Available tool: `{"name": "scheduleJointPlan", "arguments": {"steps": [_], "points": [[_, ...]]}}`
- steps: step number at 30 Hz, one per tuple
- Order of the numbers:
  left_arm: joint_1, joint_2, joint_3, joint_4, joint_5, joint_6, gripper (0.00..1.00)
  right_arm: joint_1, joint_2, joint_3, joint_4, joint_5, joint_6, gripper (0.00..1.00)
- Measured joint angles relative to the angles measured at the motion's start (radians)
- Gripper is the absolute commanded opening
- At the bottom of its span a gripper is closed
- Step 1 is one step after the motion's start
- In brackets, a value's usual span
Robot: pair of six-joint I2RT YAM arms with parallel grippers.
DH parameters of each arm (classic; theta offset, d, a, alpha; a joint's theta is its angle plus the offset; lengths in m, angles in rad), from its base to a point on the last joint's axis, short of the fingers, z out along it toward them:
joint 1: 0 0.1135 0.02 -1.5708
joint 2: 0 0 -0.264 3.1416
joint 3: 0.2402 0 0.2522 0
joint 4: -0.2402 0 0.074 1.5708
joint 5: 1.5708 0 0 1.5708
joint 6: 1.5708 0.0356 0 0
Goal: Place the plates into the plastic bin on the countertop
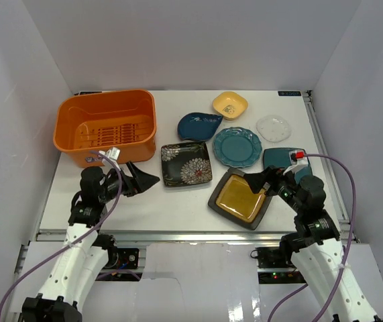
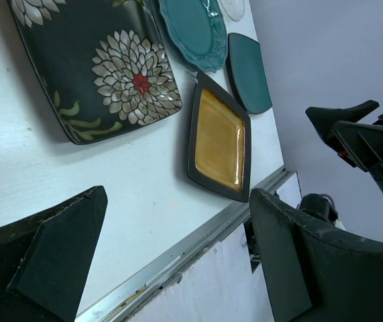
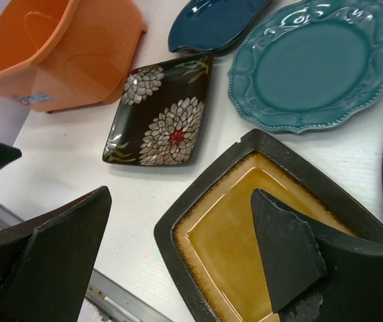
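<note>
Nothing is in the plastic bin (image 1: 77,141) yet: it sits at the upper left of the counter (image 1: 164,201) with its slotted floor bare, and all seven plates lie flat to its right. The right fingers (image 3: 285,248) are spread wide and grasp nothing. One hangs over the glossy centre of the amber-centred plate (image 1: 239,198) and the other beyond its dark rim, over bare counter; neither touches. The main risk is the pinch. This dish is low and slick with glaze, so a finger may skid off the rim, shove the plate toward the counter's lower edge, or catch it so shallowly that it tips and drops when lifted. The way to the bin also crosses the flowered plate (image 1: 186,163) and the left fingers (image 2: 57,255), which are likewise spread, empty and parked just below the bin, so a low carry could clip either. Further up are the scalloped teal plate (image 1: 237,147), the leaf-shaped plate (image 1: 199,125), the small yellow plate (image 1: 230,104) and the clear-white plate (image 1: 273,127). The teal rounded-square plate (image 1: 278,159) lies partly hidden behind the right arm.
</note>
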Motion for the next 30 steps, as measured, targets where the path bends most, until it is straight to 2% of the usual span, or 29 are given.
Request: {"name": "scheduleJointPlan", "arguments": {"steps": [4, 8, 16, 21, 30], "points": [[0.000, 0.039, -0.056, 0.105, 0.026, -0.047, 0.98, 0.000, -0.077, -0.008, -0.061, 0.063, 0.009, 0.93], [-0.014, 0.117, -0.159, 0.238, 0.010, -0.108, 0.98, 0.000, -0.080, -0.043, -0.081, 0.077, 0.025, 0.95], [-0.179, 0.404, -0.191, 0.463, -0.182, -0.145, 0.79, 0.000, -0.065, -0.080, -0.058, 0.063, 0.043, 0.96], [-0.190, 0.553, -0.204, 0.620, -0.277, -0.158, 0.69, 0.000, -0.061, -0.122, -0.047, 0.030, 0.055, 0.96], [-0.223, 0.849, -0.139, 0.831, -0.370, -0.169, 0.58, 0.000, -0.054, -0.131, -0.008, 0.000, 0.056, 0.97]]}}
